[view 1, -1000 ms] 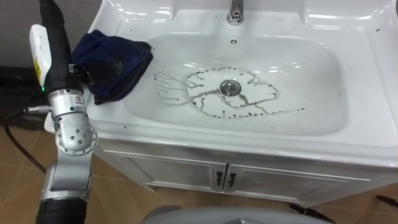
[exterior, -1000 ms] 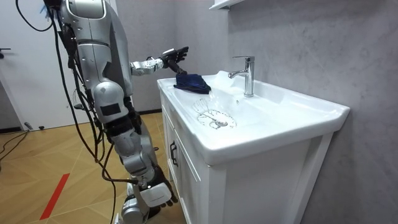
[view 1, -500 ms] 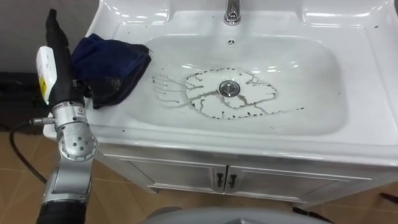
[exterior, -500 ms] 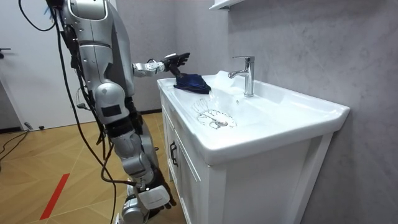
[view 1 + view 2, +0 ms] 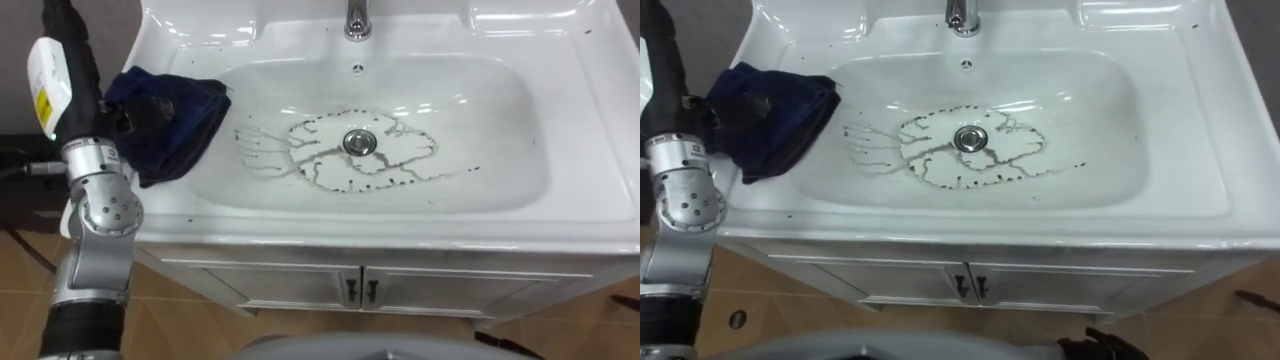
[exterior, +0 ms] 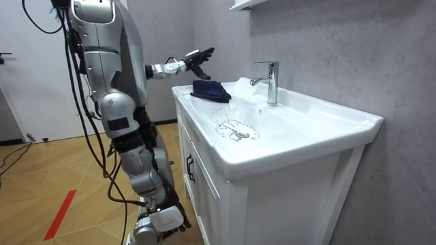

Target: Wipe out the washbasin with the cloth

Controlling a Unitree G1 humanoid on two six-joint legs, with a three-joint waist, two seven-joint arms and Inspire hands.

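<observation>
Beside basin (image 5: 500,110), left robot hand (image 6: 197,60) hovers outstretched above dark cloth (image 5: 165,120)

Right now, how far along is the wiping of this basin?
Done: nothing looks wiped yet. Dark stains ring the drain across the floor of the basin.
In hand: nothing. The left robot hand hovers open, above and just beside the blue cloth, which lies bunched on the basin's left rim.
Left: grasp the cloth and wipe the whole bowl.
</observation>
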